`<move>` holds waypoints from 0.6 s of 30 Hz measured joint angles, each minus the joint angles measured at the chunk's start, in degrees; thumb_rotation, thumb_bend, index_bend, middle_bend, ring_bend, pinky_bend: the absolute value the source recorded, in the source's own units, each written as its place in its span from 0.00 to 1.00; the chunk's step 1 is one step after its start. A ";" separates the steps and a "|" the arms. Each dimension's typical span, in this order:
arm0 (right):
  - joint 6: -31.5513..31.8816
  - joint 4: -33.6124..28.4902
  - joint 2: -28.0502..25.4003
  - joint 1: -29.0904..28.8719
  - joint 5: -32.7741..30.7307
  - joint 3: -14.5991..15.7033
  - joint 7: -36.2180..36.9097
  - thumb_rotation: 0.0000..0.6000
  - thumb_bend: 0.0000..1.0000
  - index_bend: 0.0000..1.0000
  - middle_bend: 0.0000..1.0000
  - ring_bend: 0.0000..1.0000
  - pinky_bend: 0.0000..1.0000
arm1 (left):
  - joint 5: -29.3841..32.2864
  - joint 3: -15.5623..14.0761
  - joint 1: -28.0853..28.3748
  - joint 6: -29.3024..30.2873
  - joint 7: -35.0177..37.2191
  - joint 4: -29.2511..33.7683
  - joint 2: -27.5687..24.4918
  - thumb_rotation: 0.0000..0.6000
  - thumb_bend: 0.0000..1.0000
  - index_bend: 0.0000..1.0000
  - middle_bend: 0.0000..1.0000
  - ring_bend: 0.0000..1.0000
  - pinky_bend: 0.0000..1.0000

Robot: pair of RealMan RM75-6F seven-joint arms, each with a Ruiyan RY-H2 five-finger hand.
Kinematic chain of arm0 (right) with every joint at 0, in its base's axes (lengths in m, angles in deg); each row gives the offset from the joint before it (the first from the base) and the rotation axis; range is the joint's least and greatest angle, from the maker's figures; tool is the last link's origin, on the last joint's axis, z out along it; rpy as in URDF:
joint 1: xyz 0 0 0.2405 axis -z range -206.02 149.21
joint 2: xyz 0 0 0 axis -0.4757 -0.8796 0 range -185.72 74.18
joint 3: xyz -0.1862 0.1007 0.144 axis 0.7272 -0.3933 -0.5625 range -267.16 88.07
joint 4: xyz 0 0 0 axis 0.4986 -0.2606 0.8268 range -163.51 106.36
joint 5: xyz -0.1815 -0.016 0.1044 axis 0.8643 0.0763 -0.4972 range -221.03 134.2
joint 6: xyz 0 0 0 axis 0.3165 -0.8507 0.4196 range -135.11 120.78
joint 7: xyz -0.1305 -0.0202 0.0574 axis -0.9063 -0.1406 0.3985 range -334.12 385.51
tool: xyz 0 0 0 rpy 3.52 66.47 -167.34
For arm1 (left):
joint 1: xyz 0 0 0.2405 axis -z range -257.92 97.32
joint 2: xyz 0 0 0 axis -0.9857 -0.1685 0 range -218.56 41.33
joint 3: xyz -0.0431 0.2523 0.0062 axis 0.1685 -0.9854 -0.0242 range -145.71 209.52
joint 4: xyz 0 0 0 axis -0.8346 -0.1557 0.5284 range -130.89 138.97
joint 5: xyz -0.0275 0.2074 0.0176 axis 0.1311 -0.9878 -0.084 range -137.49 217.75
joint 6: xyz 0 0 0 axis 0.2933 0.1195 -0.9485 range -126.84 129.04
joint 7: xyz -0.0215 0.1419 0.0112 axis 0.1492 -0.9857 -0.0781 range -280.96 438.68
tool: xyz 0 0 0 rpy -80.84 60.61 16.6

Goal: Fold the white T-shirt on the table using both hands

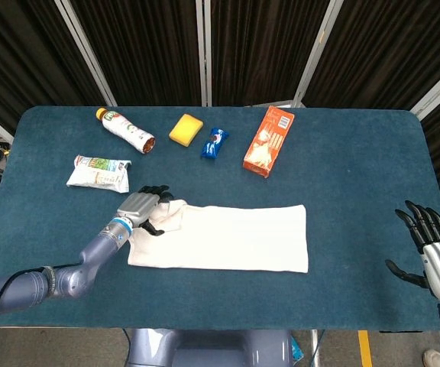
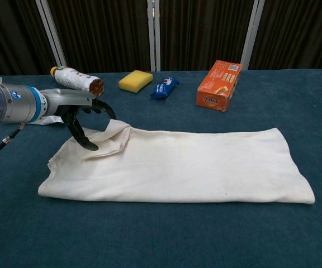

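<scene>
1. Dark curtains with pale vertical rails close off the back of the scene, and a blue table (image 1: 357,153) fills the middle of the head view.
2. On it, slightly below the centre of the frame, lies the white T-shirt (image 1: 228,238), already doubled into a long horizontal band; its left end carries a small turned-over flap (image 2: 102,139) (best seen in the chest view).
3. Coming in from the lower left of the head view, the left hand (image 1: 143,206) sits at the shirt's upper left corner, fingers apart.
4. Seen from the chest camera, the left hand's fingers (image 2: 104,108) arch over the flap while the thumb points down onto the cloth beside it; whether any fabric is actually pinched cannot be told.
5. At the lower right edge of the head view the right hand (image 1: 432,252) hovers off the table's corner, fingers spread and holding nothing, well apart from the shirt.
6. Along the upper part of the table, from left to right, stand a tipped bottle (image 1: 125,130), a yellow sponge (image 1: 186,128), a blue packet (image 1: 215,142) and an orange box (image 1: 268,141).
7. Left of the shirt, near the left hand, rests a white pouch (image 1: 98,172).
</scene>
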 measured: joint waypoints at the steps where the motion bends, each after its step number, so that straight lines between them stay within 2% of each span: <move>1: -0.04 0.03 0.02 -0.01 -0.02 -0.01 0.00 1.00 0.09 0.13 0.00 0.00 0.00 | 0.51 -0.09 0.16 0.11 -0.14 -0.23 0.13 0.92 0.24 0.17 0.00 0.00 0.00; 9: 0.00 -0.01 -0.01 -0.02 -0.10 -0.14 0.13 1.00 0.10 0.13 0.00 0.00 0.00 | 3.32 -0.66 1.16 -1.06 -0.27 -2.22 1.42 0.93 0.24 0.18 0.00 0.00 0.00; 18: -0.01 0.10 -0.10 0.02 -0.30 -0.26 0.42 1.00 0.09 0.13 0.00 0.00 0.00 | -0.73 0.55 0.83 -1.49 2.05 -0.30 1.45 0.95 0.24 0.19 0.00 0.00 0.00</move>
